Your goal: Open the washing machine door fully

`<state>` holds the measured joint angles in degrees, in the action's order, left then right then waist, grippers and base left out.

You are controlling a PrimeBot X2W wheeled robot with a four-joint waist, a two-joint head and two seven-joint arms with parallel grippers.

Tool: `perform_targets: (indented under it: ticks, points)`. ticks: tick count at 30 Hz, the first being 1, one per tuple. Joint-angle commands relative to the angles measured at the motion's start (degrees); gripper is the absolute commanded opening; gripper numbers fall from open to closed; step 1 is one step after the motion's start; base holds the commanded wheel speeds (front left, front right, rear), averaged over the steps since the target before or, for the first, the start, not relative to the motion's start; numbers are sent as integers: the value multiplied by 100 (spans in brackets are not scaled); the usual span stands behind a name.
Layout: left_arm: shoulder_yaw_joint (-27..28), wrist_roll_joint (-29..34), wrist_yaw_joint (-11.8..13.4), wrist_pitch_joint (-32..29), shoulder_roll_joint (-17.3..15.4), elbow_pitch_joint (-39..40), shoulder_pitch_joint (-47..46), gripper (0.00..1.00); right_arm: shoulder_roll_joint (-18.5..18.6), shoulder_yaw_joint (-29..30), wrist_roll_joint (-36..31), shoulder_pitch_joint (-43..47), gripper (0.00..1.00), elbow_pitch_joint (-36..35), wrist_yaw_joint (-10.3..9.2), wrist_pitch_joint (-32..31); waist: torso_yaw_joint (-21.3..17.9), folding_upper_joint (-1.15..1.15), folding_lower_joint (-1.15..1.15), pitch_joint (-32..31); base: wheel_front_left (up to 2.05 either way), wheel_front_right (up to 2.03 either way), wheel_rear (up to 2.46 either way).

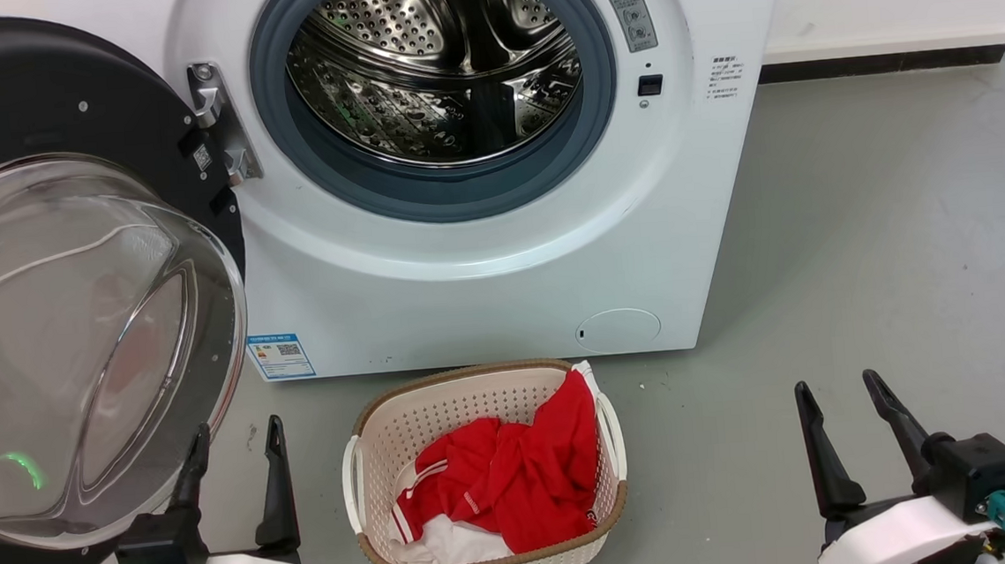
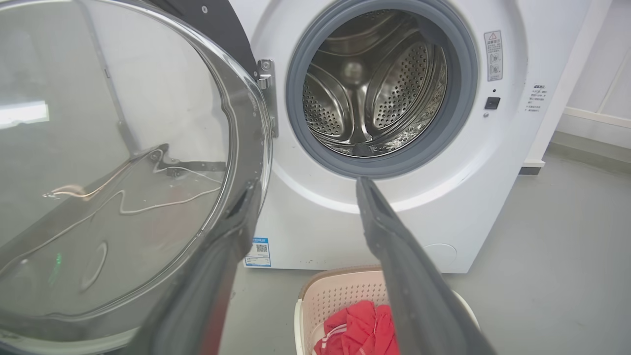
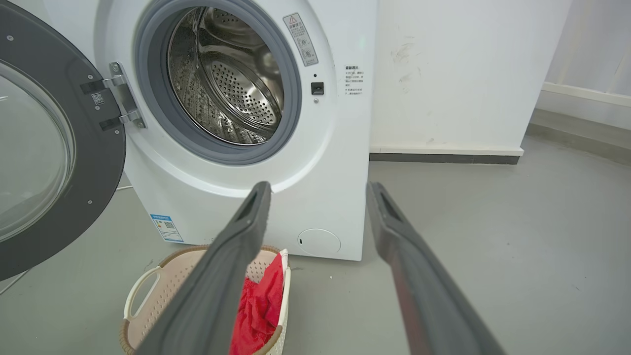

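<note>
WIDE OPEN: The washing machine door (image 1: 72, 330) hangs swung out on its hinge at the left of the washing machine (image 1: 501, 264), glass bowl towards me. The steel drum (image 1: 443, 65) is bare and, as far as I can see, empty. I judge the opening all but done. If the hinge has travel left, the next move is a gentle outward push on the door's inner face. My left fingers (image 1: 276, 484) stand spread, holding nothing, one just beside the door's lower rim; whether it touches I cannot tell. My right fingers (image 1: 819, 446), also spread, are well apart from the door. On the floor, a pale basket (image 1: 475, 388) holds a red garment (image 1: 517, 484) over something white.
</note>
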<state>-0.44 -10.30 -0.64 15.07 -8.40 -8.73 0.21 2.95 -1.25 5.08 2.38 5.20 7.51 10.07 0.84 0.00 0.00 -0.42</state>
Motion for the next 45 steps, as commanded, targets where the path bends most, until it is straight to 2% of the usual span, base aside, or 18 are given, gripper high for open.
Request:
perform_targets:
  ticks: [1,5,25,45]
  points:
    - [-1,-1,-19,0,1,0,3,0,0,1,1,0,0,3,0,1,-1,0,0,1,0,0,0]
    - [-20,-15,-22,-34,55,-207,116,0,0,-12,9,80,0,201,0,-8,-1,0,0,1,0,0,0]
    - [178,-2115,-193,-587,180,-291,-101,0,111,44,2378,-167,0,356,-1,-311,-15,0,0,11,0,0,0]
    - [320,-3791,-334,-1019,280,-350,-268,0,162,141,4215,-363,0,488,-1,-596,-28,0,0,20,0,0,0]
